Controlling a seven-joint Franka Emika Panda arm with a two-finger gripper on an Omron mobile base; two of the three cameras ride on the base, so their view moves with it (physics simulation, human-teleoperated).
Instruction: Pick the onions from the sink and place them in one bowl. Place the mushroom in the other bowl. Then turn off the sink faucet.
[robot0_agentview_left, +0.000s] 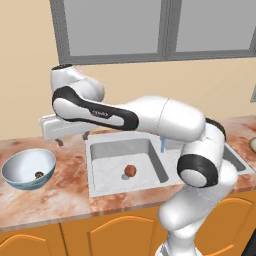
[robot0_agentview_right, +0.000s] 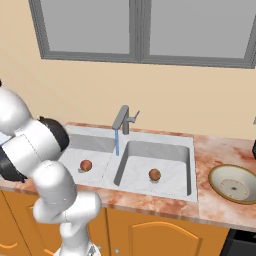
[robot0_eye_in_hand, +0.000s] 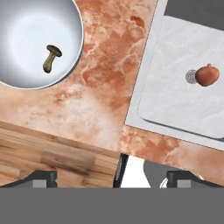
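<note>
Over the counter between blue bowl (robot0_agentview_left: 28, 169) and sink (robot0_agentview_left: 100, 150), my gripper (robot0_eye_in_hand: 111, 177) hangs released, empty.
Mushroom (robot0_eye_in_hand: 52, 57) is bowled; I should descend squarely onto the nearest onion (robot0_eye_in_hand: 207, 75) beside its drain.

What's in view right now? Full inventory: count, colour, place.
onions: 2, orange-brown, one in each sink basin
mushroom: 1, dark brown-olive, inside the blue bowl
blue bowl: 1, light blue outside, white inside, counter left of the sink
tan bowl: 1, pale tan, darker rim, counter right of the sink
sink: 1, pale grey speckled, double basin
faucet: 1, grey metal, behind the divider, water running
gripper: 1, dark fingertips, open, above the counter edge
</note>
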